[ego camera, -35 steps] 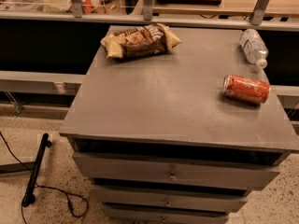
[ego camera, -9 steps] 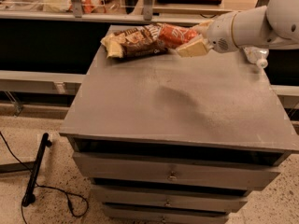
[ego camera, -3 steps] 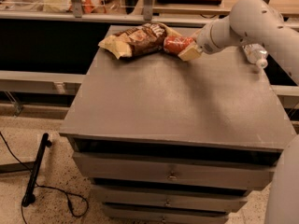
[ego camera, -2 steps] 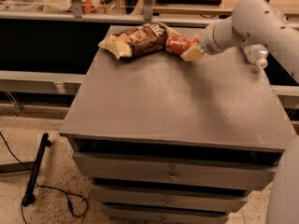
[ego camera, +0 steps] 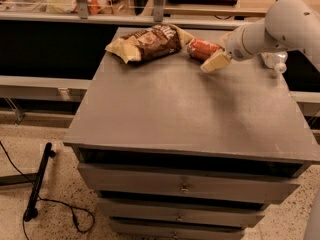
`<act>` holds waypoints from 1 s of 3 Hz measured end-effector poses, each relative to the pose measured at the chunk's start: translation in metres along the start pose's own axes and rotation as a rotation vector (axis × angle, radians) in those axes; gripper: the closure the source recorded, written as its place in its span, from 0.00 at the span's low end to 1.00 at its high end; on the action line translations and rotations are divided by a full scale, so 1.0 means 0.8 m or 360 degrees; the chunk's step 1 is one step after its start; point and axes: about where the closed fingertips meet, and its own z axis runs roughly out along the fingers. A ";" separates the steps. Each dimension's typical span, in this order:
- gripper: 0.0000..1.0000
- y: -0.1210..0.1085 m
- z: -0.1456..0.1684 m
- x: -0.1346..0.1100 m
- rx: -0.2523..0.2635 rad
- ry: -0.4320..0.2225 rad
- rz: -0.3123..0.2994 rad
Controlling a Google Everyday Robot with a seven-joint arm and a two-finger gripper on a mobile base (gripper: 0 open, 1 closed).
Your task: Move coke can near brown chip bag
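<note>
Camera view: claw (ego camera: 212,58) by coke can (ego camera: 201,48) atop cabinet (ego camera: 190,114)

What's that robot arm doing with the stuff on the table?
The robot is moving a drink next to a snack. Its gripper is at the back of the grey table, right against the coke can. The can lies on its side close beside the brown chip bag. A water bottle sits off to the right.

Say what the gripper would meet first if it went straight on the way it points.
The gripper, over the table's far side, points left at the coke can right at its tip: that first, probably; the brown chip bag lies just beyond.
</note>
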 end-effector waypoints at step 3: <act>0.00 -0.034 -0.119 0.060 -0.0197 -0.0155 0.0056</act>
